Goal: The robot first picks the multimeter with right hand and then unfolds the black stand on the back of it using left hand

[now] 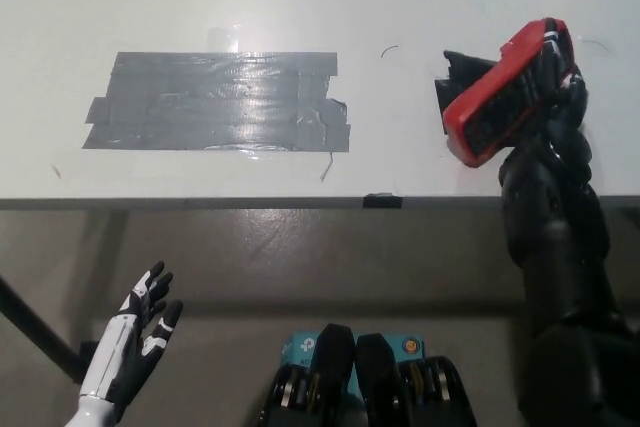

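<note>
While the black right hand is clamped on the multimeter, the red-cased body sits tilted above the right side of the white bench, one end pointing far-right and the other down toward the near-left. Whether it is wholly clear of the bench surface cannot be told from this steep view. A black patch shows just left of the meter, partly hidden behind it; it may be tape on the bench, though that is not certain. The white left hand rests well apart at the near left, below the bench edge, fingers spread and holding nothing.

Judging from this, the pick looks done and the unfolding of the stand has not begun. The main risk is the grip: the black fingers seem to wrap the meter's far edge and back (just where the stand lies), so they could block the left hand's reach to it. The left hand also has far to travel, and a push on the stand could twist the meter loose and drop it on the bench. The grey duct-tape patch plays no part.
</note>
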You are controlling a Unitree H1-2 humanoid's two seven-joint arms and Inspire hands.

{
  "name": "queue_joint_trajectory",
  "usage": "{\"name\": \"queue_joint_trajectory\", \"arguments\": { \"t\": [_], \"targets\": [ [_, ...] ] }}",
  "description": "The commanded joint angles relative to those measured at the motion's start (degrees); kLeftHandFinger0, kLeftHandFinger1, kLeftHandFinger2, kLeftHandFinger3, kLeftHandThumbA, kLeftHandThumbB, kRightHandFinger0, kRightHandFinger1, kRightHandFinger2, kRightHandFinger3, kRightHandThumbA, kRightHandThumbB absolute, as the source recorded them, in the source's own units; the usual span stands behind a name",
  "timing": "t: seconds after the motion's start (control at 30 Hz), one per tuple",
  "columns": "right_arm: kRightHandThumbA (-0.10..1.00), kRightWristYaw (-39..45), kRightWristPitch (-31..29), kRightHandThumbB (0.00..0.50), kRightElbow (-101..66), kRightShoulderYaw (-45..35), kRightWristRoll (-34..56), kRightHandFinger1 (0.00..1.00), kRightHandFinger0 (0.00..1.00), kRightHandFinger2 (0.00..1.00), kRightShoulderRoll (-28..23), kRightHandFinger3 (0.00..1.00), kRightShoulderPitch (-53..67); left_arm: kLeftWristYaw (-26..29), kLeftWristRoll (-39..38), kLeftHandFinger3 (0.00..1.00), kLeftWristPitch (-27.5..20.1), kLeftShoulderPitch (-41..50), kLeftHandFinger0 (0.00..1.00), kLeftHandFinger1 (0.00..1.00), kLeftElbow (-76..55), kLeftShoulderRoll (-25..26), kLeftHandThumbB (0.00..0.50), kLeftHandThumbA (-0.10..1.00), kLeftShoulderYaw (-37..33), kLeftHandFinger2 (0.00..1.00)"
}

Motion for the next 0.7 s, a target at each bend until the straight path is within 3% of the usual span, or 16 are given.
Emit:
{"name": "queue_joint_trajectory", "arguments": {
  "t": [0.0,0.03,0.2,0.37,0.4,0.5,0.57,0.6,0.67],
  "targets": [
    [-0.10,10.37,18.35,0.038,-34.55,-5.65,34.71,0.09,0.00,0.64,3.77,1.00,-6.18,-0.50,0.18,1.00,-0.30,0.51,1.00,1.00,-2.44,1.01,0.034,0.85,0.39,1.00],
    [-0.10,10.02,18.92,0.070,-36.66,-5.67,36.86,0.12,0.00,0.66,4.39,1.00,-5.48,-0.45,0.17,1.00,-0.22,0.63,1.00,1.00,-2.60,0.89,0.032,0.85,0.38,1.00],
    [-0.10,5.61,20.18,0.118,-44.83,-3.78,42.74,0.16,0.00,0.70,6.56,1.00,-2.28,0.26,1.26,1.00,-1.04,0.63,1.00,1.00,-4.25,0.06,0.036,0.81,-0.09,1.00],
    [-0.10,3.30,20.18,0.117,-50.20,-0.57,51.01,0.18,0.00,0.69,7.57,1.00,1.50,0.35,0.06,1.00,0.78,0.22,1.00,1.00,-10.79,-1.72,0.062,0.72,-0.24,1.00],
    [-0.10,3.83,20.18,0.097,-51.31,0.69,54.13,0.18,0.00,0.70,7.76,1.00,3.00,0.32,-0.49,1.00,0.60,-0.60,1.00,1.00,-13.81,-2.22,0.072,0.72,-0.30,1.00],
    [-0.10,3.91,20.18,0.141,-54.09,2.37,58.03,0.16,0.00,0.69,9.53,1.00,5.73,-0.54,-1.79,1.00,0.80,-3.22,1.00,1.00,-20.60,-2.73,0.079,0.71,-0.99,1.00],
    [-0.10,6.88,20.18,0.143,-56.03,5.35,60.82,0.10,0.00,0.71,10.20,1.00,8.97,-0.83,-1.66,1.00,2.04,-6.10,1.00,1.00,-25.81,-3.76,0.101,0.73,-1.94,1.00],
    [-0.10,7.57,20.18,0.143,-56.19,5.97,61.47,0.09,0.00,0.72,10.18,0.97,9.49,-0.91,-1.30,1.00,2.18,-6.55,1.00,1.00,-26.51,-3.82,0.099,0.75,-2.10,1.00],
    [-0.10,9.32,20.18,0.146,-57.92,8.77,64.45,0.13,0.00,0.76,10.28,0.64,12.00,-1.18,-0.47,1.00,4.33,-9.39,1.00,1.00,-30.03,-4.95,0.133,0.76,-3.04,1.00]
  ]
}}
